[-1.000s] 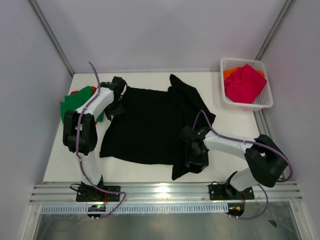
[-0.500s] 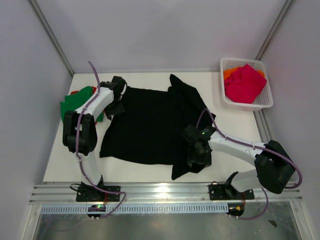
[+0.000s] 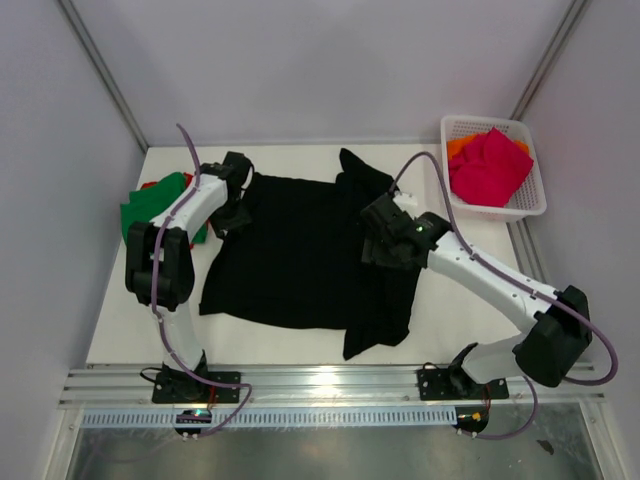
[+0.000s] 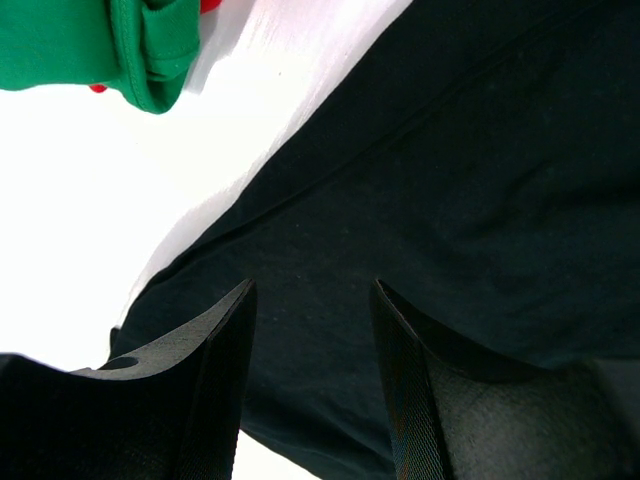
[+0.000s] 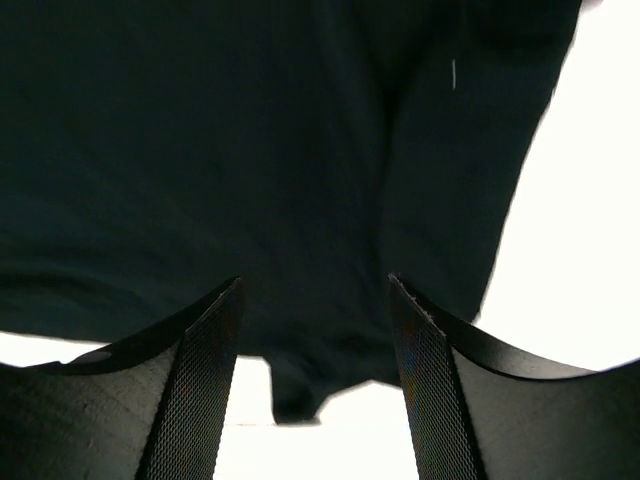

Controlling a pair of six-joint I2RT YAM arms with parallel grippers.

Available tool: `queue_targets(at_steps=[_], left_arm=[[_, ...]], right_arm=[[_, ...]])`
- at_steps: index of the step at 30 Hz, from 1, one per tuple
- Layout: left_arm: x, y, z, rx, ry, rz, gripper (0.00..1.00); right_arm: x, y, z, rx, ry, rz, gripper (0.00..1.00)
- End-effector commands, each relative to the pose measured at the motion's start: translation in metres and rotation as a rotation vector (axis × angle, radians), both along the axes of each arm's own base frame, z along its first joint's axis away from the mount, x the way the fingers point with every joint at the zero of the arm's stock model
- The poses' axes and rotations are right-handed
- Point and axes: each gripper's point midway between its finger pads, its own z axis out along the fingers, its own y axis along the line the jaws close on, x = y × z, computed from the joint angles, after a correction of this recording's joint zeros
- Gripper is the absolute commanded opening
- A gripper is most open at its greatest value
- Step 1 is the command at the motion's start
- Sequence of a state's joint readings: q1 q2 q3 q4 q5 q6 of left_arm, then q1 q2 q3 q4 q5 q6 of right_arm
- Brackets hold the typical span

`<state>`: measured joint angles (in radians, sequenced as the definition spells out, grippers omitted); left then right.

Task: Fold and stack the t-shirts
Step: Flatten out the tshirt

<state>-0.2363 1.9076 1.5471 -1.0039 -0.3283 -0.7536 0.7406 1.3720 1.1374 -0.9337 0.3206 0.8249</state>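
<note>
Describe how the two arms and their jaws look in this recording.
Both the left arm and right arm have white links between bulky black joints, with a greyish-purple cable looping loosely along each. Black base plates bolt them to a silver rail. The jaws are black, tapering blades with a fine woven texture on their inner faces.

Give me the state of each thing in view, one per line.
black t-shirt, spread flat, right side folded inward.
green t-shirt, folded at the left.
magenta-pink t-shirt, crumpled in the basket.
orange t-shirt, mostly buried beneath it.
left gripper, open, empty.
right gripper, open, empty.
</note>
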Motion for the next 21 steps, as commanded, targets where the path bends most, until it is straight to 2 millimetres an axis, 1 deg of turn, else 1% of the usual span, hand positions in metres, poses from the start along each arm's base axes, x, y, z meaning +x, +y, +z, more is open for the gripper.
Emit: queue_targets(at_steps=[1,2,3,4,5,6,7,9,11,12,14,15,16,18,21], left_arm=[[0.002,-0.005,0.015,-0.037,-0.058,0.011,0.52],[0.001,-0.006,0.014,-0.040,-0.056,0.011,0.51],[-0.001,-0.006,0.012,-0.040,-0.050,0.013,0.51],[-0.001,-0.006,0.010,-0.044,-0.049,0.015,0.52],[-0.002,-0.007,0.008,-0.048,-0.047,0.018,0.51],[-0.003,-0.009,0.006,-0.054,-0.044,0.020,0.51],[-0.003,-0.011,0.005,-0.063,-0.041,0.019,0.51],[-0.005,-0.014,0.001,-0.064,-0.032,0.019,0.51],[-0.006,-0.019,0.000,-0.071,-0.030,0.011,0.51],[-0.005,-0.022,0.000,-0.075,-0.035,0.010,0.51],[-0.005,-0.027,0.000,-0.078,-0.040,0.002,0.51],[-0.004,-0.027,0.000,-0.076,-0.039,0.002,0.51],[-0.004,-0.028,0.000,-0.076,-0.039,-0.001,0.51],[-0.003,-0.028,0.000,-0.075,-0.040,0.001,0.51],[-0.001,-0.027,0.004,-0.069,-0.054,0.003,0.51]], right_arm=[[0.055,-0.017,0.032,-0.069,-0.154,-0.034,0.64],[0.063,-0.017,0.025,-0.068,-0.132,-0.043,0.64],[0.068,-0.015,0.023,-0.044,-0.113,-0.040,0.64],[0.075,-0.022,0.018,-0.041,-0.099,-0.063,0.64],[0.083,-0.022,0.015,-0.034,-0.105,-0.064,0.64],[0.088,-0.021,0.008,-0.043,-0.097,-0.060,0.64],[0.094,-0.025,0.006,-0.050,-0.096,-0.065,0.64],[0.105,-0.023,-0.003,-0.062,-0.079,-0.064,0.64],[0.110,-0.026,-0.008,-0.077,-0.052,-0.078,0.64],[0.119,-0.023,-0.010,-0.082,-0.045,-0.081,0.64],[0.124,-0.023,-0.014,-0.087,-0.024,-0.094,0.64],[0.130,-0.019,-0.011,-0.076,-0.032,-0.094,0.63],[0.132,-0.016,-0.016,-0.070,-0.016,-0.088,0.63],[0.138,-0.010,-0.015,-0.051,-0.023,-0.084,0.64],[0.141,-0.003,-0.018,-0.031,-0.014,-0.072,0.63]])
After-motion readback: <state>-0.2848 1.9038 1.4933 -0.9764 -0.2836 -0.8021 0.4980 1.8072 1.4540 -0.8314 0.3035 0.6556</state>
